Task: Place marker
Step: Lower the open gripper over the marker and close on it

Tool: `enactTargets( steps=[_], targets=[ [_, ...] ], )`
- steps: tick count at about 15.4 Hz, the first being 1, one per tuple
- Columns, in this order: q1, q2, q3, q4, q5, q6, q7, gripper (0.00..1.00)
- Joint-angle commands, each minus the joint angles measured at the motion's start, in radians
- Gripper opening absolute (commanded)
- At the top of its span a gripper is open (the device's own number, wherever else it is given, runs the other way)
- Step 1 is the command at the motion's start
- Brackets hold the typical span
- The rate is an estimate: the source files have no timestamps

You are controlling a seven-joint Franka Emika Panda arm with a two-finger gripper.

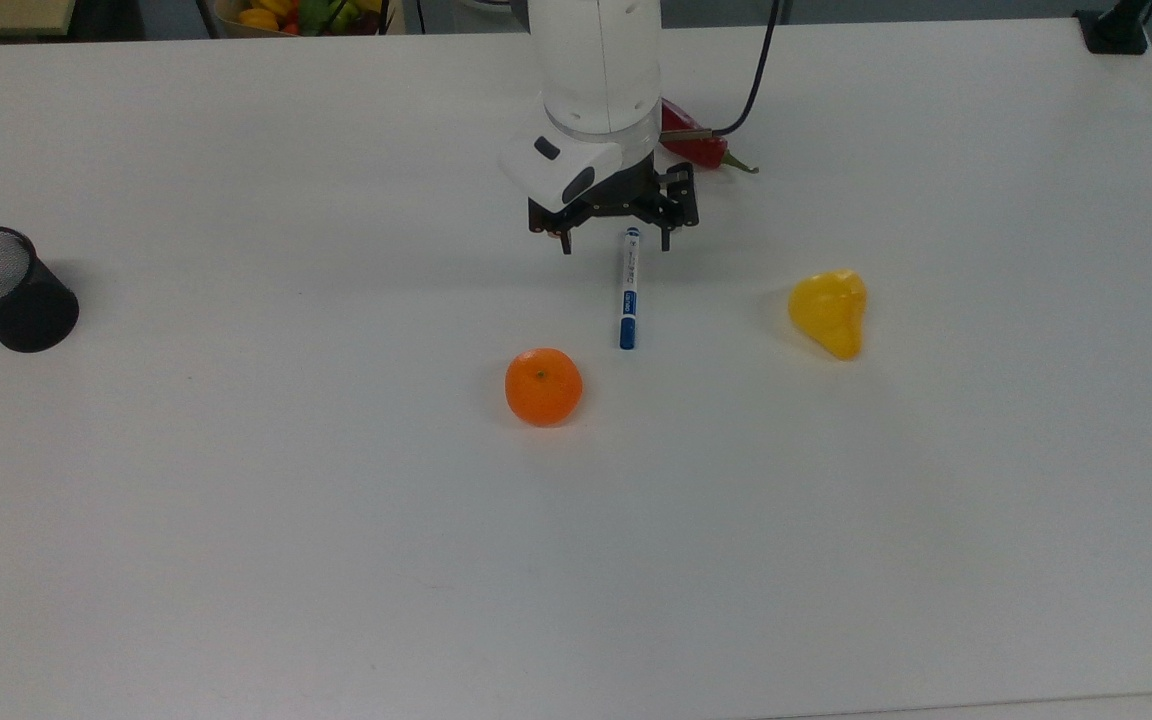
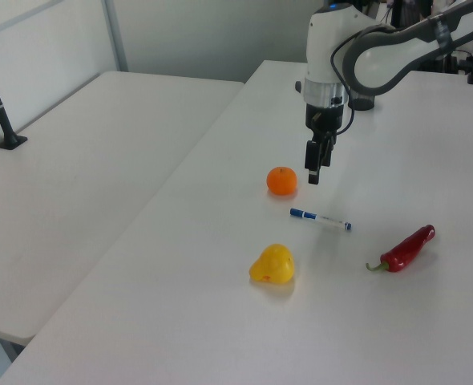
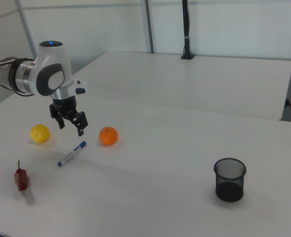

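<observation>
The marker [image 1: 628, 289] lies flat on the white table [image 1: 236, 500], untouched. In the top view its long axis runs almost straight up and down the picture, the longer blue cap at the lower end near the orange [image 1: 543, 386] and the short blue end at the top, under the gripper [image 1: 614, 243]. In the left view the marker [image 2: 321, 219] lies nearly across the picture, cap toward the left view's left. In the right view it [image 3: 71, 153] slants, cap end up toward the orange [image 3: 108, 136].

The gripper hangs above the table with its two fingers spread wide and nothing between them; in the top view the fingertips fall on either side of the marker's upper end. In the left view the gripper [image 2: 313, 178] is seen edge-on, above and beside the orange [image 2: 282, 180].

A yellow pear-shaped fruit [image 1: 829, 312] sits well to the top view's right of the marker. A red chili [image 1: 698, 148] lies beyond the arm, partly hidden by it. A black mesh pen cup [image 1: 4, 290] stands upright far to the top view's left, well apart from everything else.
</observation>
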Motion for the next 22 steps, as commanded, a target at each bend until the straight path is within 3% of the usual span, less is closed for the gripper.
enactTargets(
  steps=[1, 14, 21, 22],
  targets=[
    [0.041, 0.039, -0.011, -0.011, -0.060, 0.064, 0.092, 1.00],
    [0.047, 0.129, 0.006, -0.013, -0.113, 0.141, 0.103, 0.85],
    [0.045, 0.148, 0.026, -0.019, -0.143, 0.142, 0.103, 0.70],
    [0.045, 0.148, 0.027, -0.019, -0.145, 0.142, 0.101, 0.60]
  ],
)
